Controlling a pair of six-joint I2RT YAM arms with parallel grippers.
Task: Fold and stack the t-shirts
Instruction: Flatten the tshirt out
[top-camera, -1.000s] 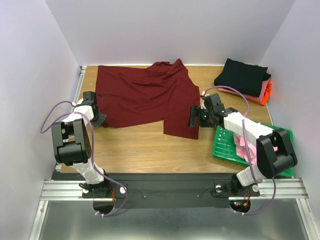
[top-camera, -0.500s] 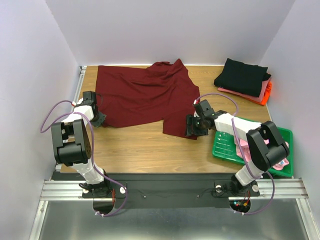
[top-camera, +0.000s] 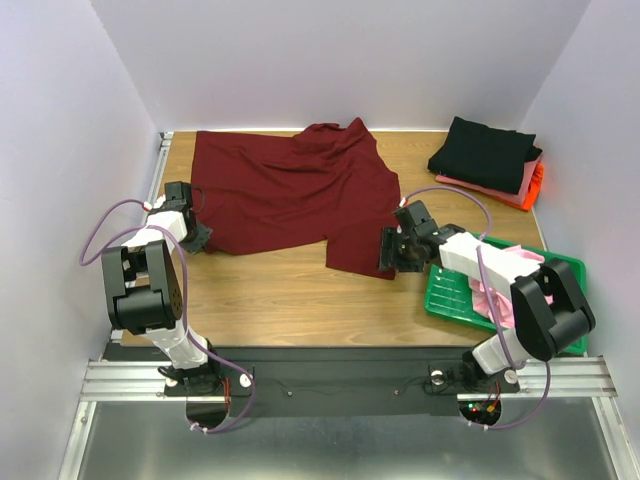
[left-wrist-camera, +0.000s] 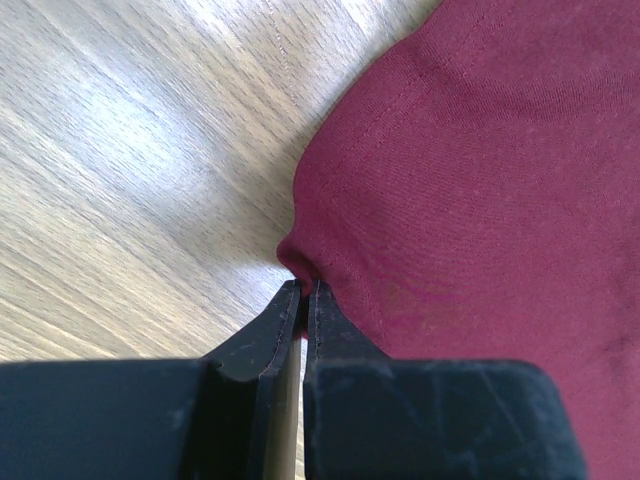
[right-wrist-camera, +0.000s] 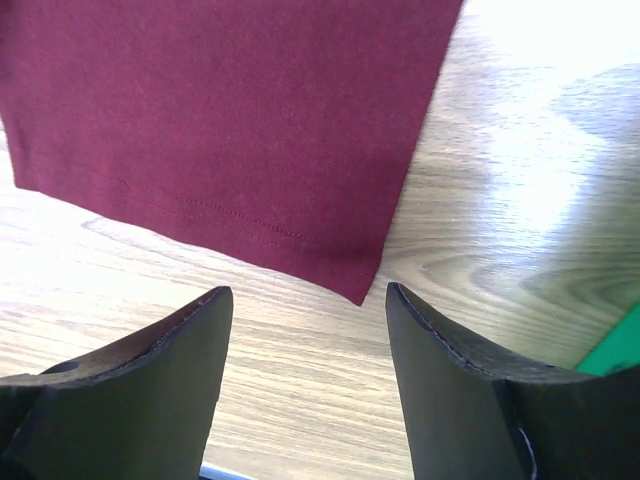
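**Dark maroon cloth t-shirt (top-camera: 290, 195): corner pickup**

Spread on wooden table (top-camera: 280, 300), centre to 12 o'clock. Left gripper (left-wrist-camera: 303, 290) pinched tight on its 9 o'clock hem. Right gripper (right-wrist-camera: 300, 300) agape, empty, before the 4 o'clock corner. Risk: closing short likely misses the cloth.

Matt maroon cloth t-shirt (top-camera: 290, 195), grained wood table (top-camera: 280, 300), glossy green plastic tray (top-camera: 447, 290)
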